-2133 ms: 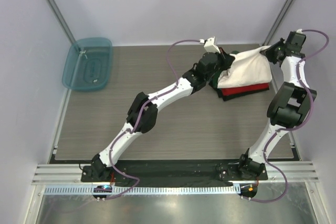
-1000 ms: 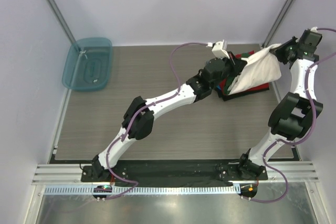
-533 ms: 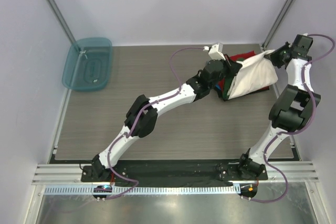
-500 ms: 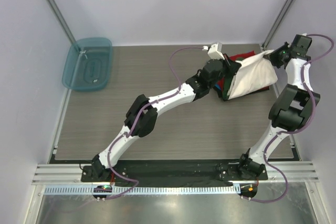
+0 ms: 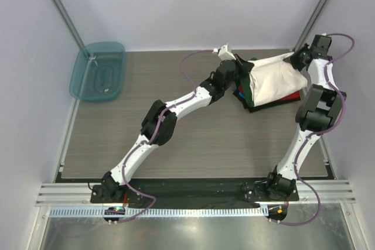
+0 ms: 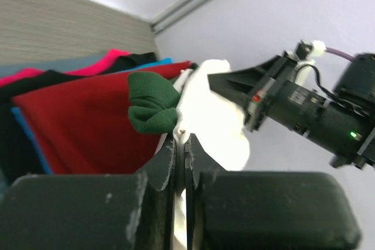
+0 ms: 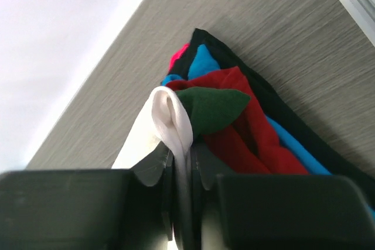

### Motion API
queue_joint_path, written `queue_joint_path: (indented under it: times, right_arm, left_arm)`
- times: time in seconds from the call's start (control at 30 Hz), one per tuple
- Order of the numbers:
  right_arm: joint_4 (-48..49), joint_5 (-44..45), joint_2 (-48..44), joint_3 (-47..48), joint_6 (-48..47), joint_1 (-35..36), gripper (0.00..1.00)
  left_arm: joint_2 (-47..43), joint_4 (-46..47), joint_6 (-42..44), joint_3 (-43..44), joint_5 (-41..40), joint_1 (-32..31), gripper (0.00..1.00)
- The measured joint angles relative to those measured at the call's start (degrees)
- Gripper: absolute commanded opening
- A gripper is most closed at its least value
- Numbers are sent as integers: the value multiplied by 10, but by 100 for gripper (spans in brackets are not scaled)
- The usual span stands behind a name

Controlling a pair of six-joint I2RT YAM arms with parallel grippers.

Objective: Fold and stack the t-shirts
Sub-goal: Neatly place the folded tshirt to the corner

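Observation:
A white t-shirt (image 5: 272,77) with dark green sleeves hangs stretched between my two grippers, over a stack of folded red (image 5: 275,99), dark and blue shirts at the table's back right. My left gripper (image 5: 242,67) is shut on its left corner. In the left wrist view the gripper (image 6: 180,139) pinches white cloth (image 6: 211,109) beside a bunched green sleeve (image 6: 149,106), above the red shirt (image 6: 82,121). My right gripper (image 5: 296,58) is shut on the opposite corner. The right wrist view shows the gripper (image 7: 180,150) clamping a white fold (image 7: 170,115) next to a green sleeve (image 7: 211,109).
A teal plastic tub (image 5: 98,69) sits at the table's back left. The wooden table (image 5: 176,127) stretches in front of the stack. The right wall and a slanted frame post (image 5: 319,7) stand close behind the right arm.
Both grippers have carried the white shirt leftward, and it now hangs spread wider across the stack. Each gripper still holds its corner.

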Motion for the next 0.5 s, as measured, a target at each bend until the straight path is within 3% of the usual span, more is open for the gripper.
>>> queue_joint_path:
  times: [0.07,0.1,0.13,0.17,0.2,0.27,0.3,0.5]
  right_arm:
    - [2,4,12,3,-1,3,36]
    - [6,9,21,5,-2,4,55]
    - [11,15,28,7,-2,4,59]
    - [14,22,32,9,-4,4,64]
    - [18,29,37,11,-6,3,76]
    - [18,48,38,11,-10,2,79]
    - [18,59,38,12,-12,1,79]
    - [6,133,17,16,-31,1,80]
  left_arm:
    - [17,8,-11,0,1,9,7]
    - [26,9,-14,0,1,15,11]
    - [33,8,-15,0,0,18,15]
    - [40,9,-15,0,-2,22,39]
    - [46,8,-10,0,-4,26,54]
    - [53,4,-3,0,-12,31,71]
    - [53,1,5,0,-17,33,74]
    - [40,-2,49,9,-35,47,78]
